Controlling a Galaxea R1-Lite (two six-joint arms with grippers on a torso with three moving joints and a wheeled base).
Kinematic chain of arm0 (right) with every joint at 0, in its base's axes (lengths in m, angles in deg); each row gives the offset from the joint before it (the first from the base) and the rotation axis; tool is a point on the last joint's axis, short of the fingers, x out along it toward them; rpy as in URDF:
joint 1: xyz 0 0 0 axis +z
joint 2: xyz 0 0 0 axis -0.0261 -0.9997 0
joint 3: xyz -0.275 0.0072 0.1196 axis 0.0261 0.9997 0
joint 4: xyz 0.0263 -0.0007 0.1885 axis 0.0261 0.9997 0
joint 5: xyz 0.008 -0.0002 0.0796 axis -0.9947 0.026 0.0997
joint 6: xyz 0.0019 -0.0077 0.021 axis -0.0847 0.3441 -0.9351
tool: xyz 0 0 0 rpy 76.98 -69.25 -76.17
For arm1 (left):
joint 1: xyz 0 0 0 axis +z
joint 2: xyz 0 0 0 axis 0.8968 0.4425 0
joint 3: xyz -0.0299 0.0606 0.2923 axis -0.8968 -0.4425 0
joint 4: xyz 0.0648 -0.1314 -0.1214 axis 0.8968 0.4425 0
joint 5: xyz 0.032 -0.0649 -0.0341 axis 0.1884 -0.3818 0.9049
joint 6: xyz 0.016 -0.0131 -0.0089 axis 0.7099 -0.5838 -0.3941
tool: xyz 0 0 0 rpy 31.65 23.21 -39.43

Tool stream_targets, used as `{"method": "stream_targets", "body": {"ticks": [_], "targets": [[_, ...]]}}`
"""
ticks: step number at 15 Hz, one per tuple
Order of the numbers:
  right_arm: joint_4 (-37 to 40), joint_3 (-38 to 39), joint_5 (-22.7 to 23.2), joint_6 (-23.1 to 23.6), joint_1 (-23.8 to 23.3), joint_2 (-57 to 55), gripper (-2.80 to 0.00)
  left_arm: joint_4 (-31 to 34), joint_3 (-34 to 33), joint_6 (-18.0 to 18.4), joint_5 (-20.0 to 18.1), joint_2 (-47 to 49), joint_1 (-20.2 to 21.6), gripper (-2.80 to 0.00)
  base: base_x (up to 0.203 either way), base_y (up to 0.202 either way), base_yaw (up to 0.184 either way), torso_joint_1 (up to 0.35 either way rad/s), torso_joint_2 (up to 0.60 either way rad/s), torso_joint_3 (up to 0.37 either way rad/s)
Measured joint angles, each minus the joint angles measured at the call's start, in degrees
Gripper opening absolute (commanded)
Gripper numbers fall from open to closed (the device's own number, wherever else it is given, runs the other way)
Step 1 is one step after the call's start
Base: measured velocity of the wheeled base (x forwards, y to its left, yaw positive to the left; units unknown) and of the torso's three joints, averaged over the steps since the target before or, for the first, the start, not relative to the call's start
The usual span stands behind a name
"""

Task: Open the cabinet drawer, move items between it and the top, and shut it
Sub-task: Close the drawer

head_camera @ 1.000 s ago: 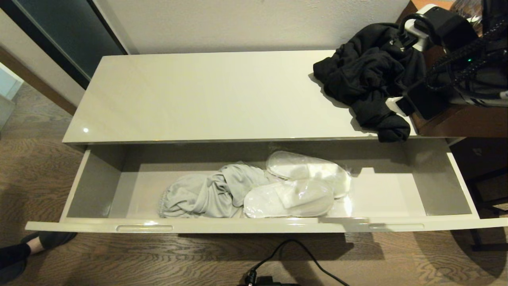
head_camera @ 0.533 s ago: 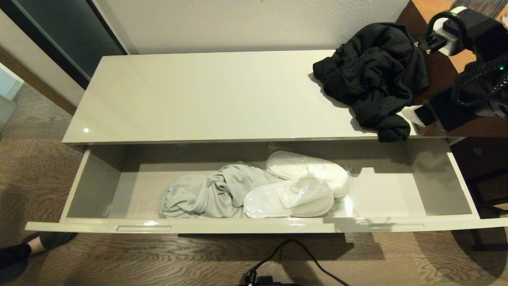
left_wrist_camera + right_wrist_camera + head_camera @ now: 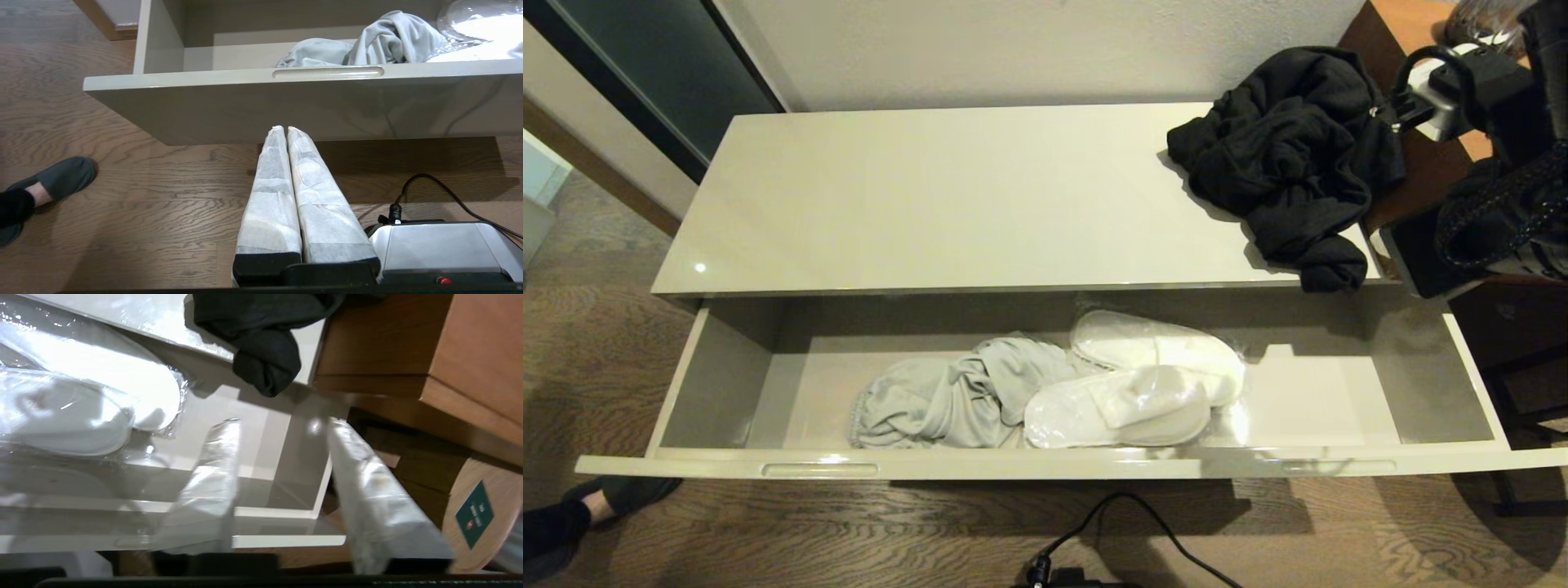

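the right fingers (image 3: 355, 490) stand apart with nothing between them, over the right end of the drawer (image 3: 1045, 467), near the brown unit (image 3: 1421, 155). the right gripper (image 3: 282, 486) holds nothing. the left fingers (image 3: 282, 179) are pressed together and empty; the left gripper (image 3: 287, 130) sits low in front of the drawer, over the floor (image 3: 768, 539).

the drawer is pulled fully out. its long axis runs left to right, along the whole cabinet, and its front with two handle slots points toward the robot. inside lie the grey garment (image 3: 947, 396), crumpled, left of the middle, and the slippers (image 3: 1135, 384) in clear sleeves just beside it on the right, touching it. both slippers lie with the long axis left to right, one behind the other. the right part of the drawer is bare.

on the top (image 3: 947, 196) the black garment (image 3: 1282, 155) lies in a heap at the right end, one fold hanging over the front edge above the drawer.
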Motion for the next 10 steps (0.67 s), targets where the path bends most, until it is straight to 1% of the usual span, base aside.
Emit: {"method": "stream_targets", "body": {"ticks": [2, 5, 7, 10], "targets": [[1.33, 0.32, -0.17, -2.89, 0.81, -0.09, -2.8, -0.01, 0.0, 0.0, -0.06, 0.0, 0.0, -2.8, 0.0, 0.0, 0.0, 0.0, 0.0, 0.0], [5.41, 0.57, -0.51, -10.5, 0.95, -1.04, -2.8, 0.0, 0.0, -0.02, -0.03, 0.0, 0.0, -2.8, 0.0, 0.0, 0.0, 0.0, 0.0, 0.0], [9.69, -2.28, -0.48, -15.04, -0.23, -1.54, -2.8, 0.02, 0.0, -0.01, -0.01, 0.0, 0.0, -2.8, 0.0, 0.0, 0.0, 0.0, 0.0, 0.0], [11.89, -4.77, 0.56, -15.56, -2.98, -0.19, -2.8, 0.0, 0.0, -0.02, -0.01, 0.0, 0.0, -2.8, 0.0, 0.0, 0.0, 0.0, 0.0, 0.0]]}}
